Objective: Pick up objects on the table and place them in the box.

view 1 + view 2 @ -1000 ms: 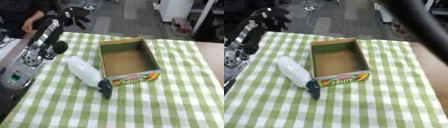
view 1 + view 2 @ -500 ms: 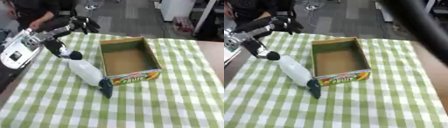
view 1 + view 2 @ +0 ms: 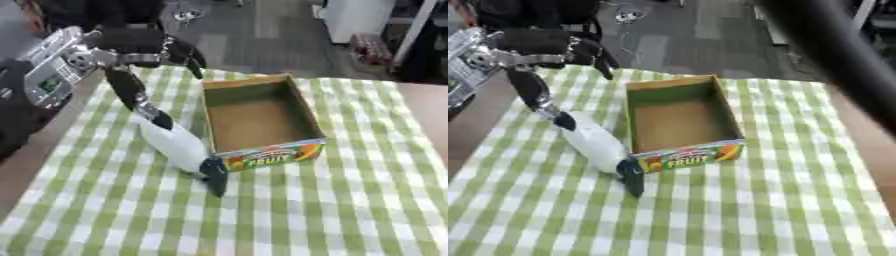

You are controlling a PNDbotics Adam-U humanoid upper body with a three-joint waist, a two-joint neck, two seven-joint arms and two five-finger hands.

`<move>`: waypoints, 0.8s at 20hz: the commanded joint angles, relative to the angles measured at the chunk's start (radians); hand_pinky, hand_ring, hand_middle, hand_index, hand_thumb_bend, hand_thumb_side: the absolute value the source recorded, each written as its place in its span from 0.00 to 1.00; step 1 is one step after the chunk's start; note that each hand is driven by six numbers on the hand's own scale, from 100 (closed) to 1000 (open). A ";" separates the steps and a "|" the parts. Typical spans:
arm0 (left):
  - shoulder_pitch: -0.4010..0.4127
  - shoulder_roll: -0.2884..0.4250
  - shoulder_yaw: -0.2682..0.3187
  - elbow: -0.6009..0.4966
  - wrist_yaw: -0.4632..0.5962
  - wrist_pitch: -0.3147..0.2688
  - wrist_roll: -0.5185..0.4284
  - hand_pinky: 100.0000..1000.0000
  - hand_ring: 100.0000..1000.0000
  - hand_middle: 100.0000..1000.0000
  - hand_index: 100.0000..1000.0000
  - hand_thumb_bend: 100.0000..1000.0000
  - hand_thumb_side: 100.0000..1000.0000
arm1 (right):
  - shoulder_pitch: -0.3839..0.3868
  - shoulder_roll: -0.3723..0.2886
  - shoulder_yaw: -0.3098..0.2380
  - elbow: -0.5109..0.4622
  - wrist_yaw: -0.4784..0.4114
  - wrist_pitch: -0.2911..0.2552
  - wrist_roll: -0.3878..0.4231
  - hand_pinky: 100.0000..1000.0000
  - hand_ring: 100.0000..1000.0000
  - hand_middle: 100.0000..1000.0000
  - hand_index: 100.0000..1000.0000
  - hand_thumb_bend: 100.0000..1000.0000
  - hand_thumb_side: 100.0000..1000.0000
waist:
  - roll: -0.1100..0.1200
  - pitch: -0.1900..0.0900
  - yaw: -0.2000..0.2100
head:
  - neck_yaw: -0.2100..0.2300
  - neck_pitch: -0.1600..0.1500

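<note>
A white bottle (image 3: 175, 144) with a dark cap lies on the green checked cloth, cap toward me, right beside the box's left wall. The open cardboard box (image 3: 267, 156), printed FRUIT on its front, stands mid-table and looks empty inside. My left hand (image 3: 131, 46) hovers over the table's far left, fingers spread and open. One long black finger (image 3: 131, 92) reaches down toward the bottle's far end, and its tip is still above it. A dark blurred bar across the right eye view's upper right is my right arm (image 3: 833, 50); its hand stays out of sight.
The checked cloth (image 3: 332, 210) covers the table. Bare brown tabletop shows along the left edge (image 3: 35, 160) and at the right (image 3: 429, 110). Grey floor and furniture lie beyond the far edge.
My left arm has swung in from the left and lowered a finger toward the bottle's far end. Bottle and box lie where they were.
</note>
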 commanded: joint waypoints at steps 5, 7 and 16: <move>-0.078 0.027 -0.027 0.053 -0.023 0.100 -0.249 0.74 0.72 0.78 0.78 0.73 0.65 | -0.021 -0.026 -0.001 -0.013 -0.011 0.007 0.004 0.33 0.51 0.56 0.71 0.49 0.90 | 0.005 -0.012 -0.008 | 0.010 0.000; -0.087 0.026 -0.035 0.055 -0.023 0.114 -0.296 0.73 0.72 0.78 0.78 0.76 0.62 | -0.023 -0.026 -0.001 -0.013 -0.013 0.008 0.005 0.33 0.52 0.56 0.71 0.50 0.90 | 0.006 -0.012 -0.010 | 0.010 0.000; -0.093 0.026 -0.093 0.101 -0.048 0.160 -0.351 0.71 0.71 0.78 0.79 0.90 0.47 | -0.028 -0.027 -0.001 -0.013 -0.020 0.010 0.007 0.33 0.52 0.56 0.71 0.50 0.89 | 0.008 -0.014 -0.016 | 0.016 0.000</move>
